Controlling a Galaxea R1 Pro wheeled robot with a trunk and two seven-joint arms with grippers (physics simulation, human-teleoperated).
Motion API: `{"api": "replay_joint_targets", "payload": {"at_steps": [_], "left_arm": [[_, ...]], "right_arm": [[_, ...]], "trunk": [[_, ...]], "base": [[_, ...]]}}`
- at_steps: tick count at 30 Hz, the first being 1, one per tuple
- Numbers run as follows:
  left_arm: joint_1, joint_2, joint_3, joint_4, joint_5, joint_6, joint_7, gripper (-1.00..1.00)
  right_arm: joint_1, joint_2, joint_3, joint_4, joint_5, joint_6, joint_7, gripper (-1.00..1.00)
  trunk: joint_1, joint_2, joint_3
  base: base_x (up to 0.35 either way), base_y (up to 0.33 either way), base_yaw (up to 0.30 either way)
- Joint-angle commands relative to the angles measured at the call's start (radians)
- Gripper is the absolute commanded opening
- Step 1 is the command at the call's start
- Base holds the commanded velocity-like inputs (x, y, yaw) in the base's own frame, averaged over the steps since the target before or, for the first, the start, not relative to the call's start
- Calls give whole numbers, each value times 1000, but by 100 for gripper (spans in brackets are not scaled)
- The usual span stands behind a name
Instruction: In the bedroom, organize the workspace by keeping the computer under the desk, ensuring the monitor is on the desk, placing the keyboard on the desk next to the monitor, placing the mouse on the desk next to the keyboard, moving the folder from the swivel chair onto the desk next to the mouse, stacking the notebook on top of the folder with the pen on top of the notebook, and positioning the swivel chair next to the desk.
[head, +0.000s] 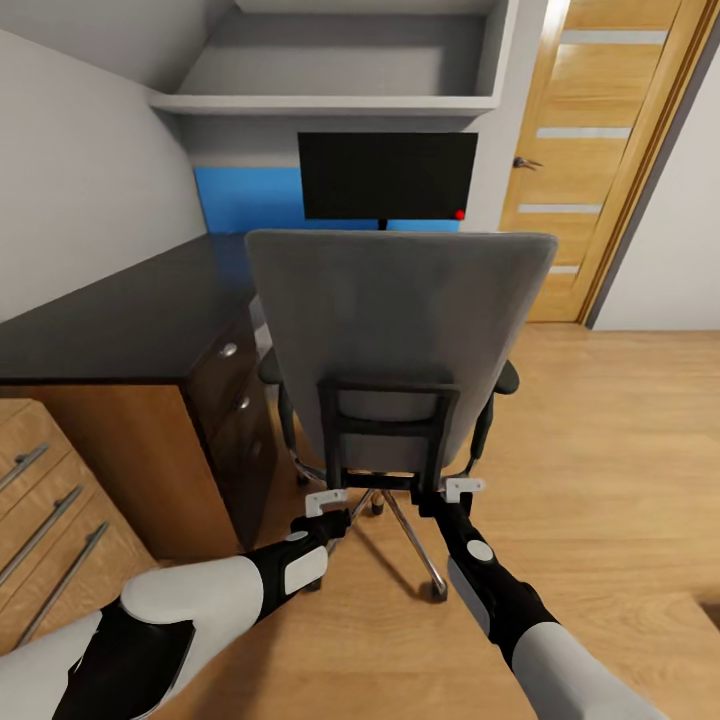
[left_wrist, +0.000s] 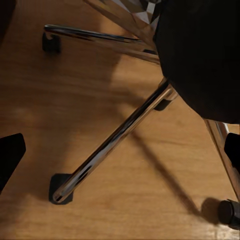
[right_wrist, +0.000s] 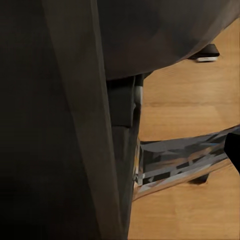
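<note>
From the head camera, the chair (head: 395, 340) stands with its grey back toward the robot, just beside the black counter (head: 120, 310) and its drawer unit. Behind the chair, the monitor (head: 388, 176) sits upright on the counter against the blue panel (head: 245, 198), a red light at its lower corner. The left gripper (head: 326, 502) and right gripper (head: 463, 490) are both up at the lower ends of the black frame on the chair's back (whether either is spread or pinching the frame, I cannot tell from here). A wooden door (head: 590, 150) stands at the right, and a light wood cabinet (head: 50, 520) with metal handles at the lower left. In the left wrist camera, a chrome spoke (left_wrist: 115, 140) of the chair base runs across the wood floor (left_wrist: 75, 100) to a dark caster, with black fingertips (left_wrist: 10, 155) at the edges, apart. In the right wrist camera, dark chair parts loom very close, with a chrome spoke (right_wrist: 185, 165) and floor beyond.
</note>
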Motion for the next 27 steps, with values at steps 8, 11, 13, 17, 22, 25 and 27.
{"api": "replay_joint_targets", "payload": {"at_steps": [8,11,13,17,22,25,27], "left_arm": [[-2,0,-8,-3,6,-5,5,100],[-2,0,-8,-3,6,-5,5,100],[-2,0,-9,-3,6,-5,6,100],[-2,0,-8,-2,6,-5,5,100],[-2,0,-8,-2,6,-6,5,100],[-2,0,-7,-2,6,-7,5,100],[-2,0,-7,-3,6,-7,5,100]], "right_arm": [[-1,-1,7,2,-12,-4,-6,100],[-1,-2,7,2,-12,-4,-6,100],[-1,-2,7,2,-12,-4,-6,100],[-1,-2,7,2,-12,-4,-5,100],[-1,-2,7,2,-12,-4,-5,100],[-1,-3,7,2,-12,-4,-6,100],[-1,-3,7,2,-12,-4,-6,100]], "trunk": [[0,0,-1],[0,0,-1],[0,0,-1],[0,0,-1],[0,0,-1],[0,0,-1],[0,0,-1]], "base": [[328,0,0],[328,0,0],[328,0,0],[329,0,0],[330,0,0],[331,0,0],[331,0,0]]}}
